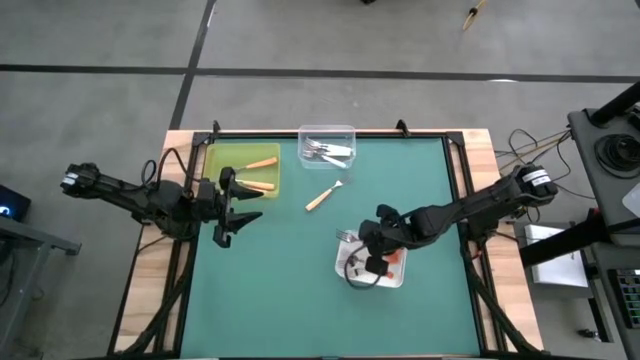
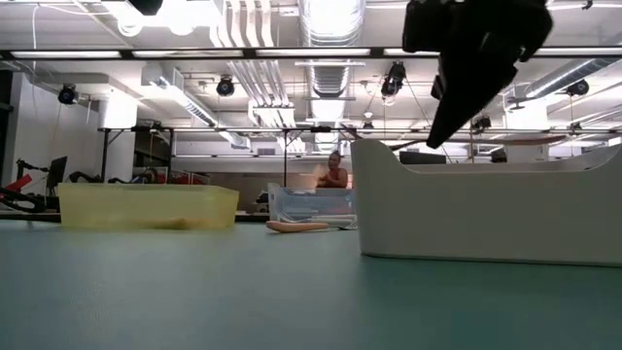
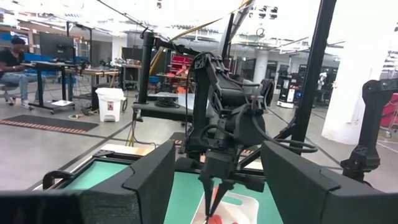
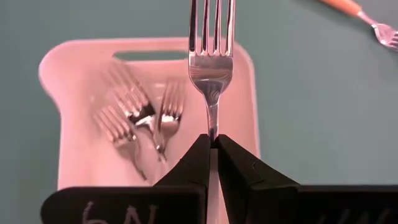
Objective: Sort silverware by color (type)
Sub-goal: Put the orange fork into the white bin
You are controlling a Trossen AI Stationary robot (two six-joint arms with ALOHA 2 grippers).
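Right claw [image 4: 212, 144] clamped on a fork's [image 4: 211, 68] neck above the white tray [image 1: 343, 268], which carries more forks. Left claw [image 1: 228, 208] wide, empty, beside the yellow tray [image 1: 222, 158]. One tan fork [image 1: 322, 196] loose on the surface [image 1: 300, 290]. Sorting judged partly complete.

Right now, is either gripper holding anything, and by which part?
The right gripper is shut on a fork, pinching its neck just below the head, above the white tray. The left gripper is open and holds nothing.
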